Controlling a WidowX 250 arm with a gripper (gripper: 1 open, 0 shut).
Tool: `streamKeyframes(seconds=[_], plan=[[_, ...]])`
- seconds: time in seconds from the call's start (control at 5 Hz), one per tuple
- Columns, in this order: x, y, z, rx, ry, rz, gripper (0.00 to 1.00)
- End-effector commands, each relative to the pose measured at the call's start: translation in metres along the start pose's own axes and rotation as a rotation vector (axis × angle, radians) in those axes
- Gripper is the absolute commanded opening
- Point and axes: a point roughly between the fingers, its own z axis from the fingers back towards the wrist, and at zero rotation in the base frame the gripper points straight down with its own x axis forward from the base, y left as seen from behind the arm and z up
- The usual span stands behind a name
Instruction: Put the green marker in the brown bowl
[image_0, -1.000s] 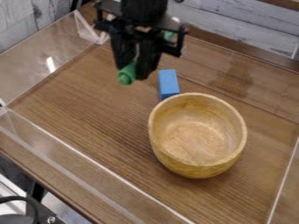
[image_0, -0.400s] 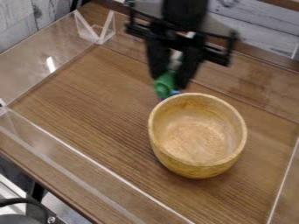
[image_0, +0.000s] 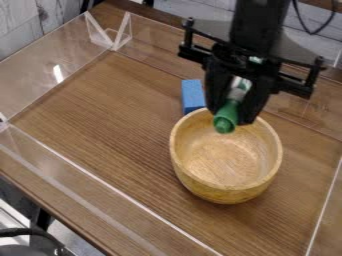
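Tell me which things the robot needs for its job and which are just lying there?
Needed for the job:
- the gripper, shut on the green marker and holding it above the bowl
- the brown bowl, nothing in it yet

Just lying about:
- the blue block behind the bowl
- the clear stand at the back corner of the table

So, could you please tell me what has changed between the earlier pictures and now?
The gripper, shut on the green marker, has carried it rightward from beside the blue block to above the brown bowl. Nothing was released. Bowl and block stayed put.
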Motion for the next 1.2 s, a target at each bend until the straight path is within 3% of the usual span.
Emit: streamKeyframes(seconds=[0.0,0.4,1.0], plan=[[0.0,-0.007,0.001,-0.014,-0.039,0.009,0.0],[0.001,-0.013,-0.024,-0.007,-0.062,0.016,0.0],[0.004,-0.008,-0.03,-0.002,-0.076,0.008,0.0]])
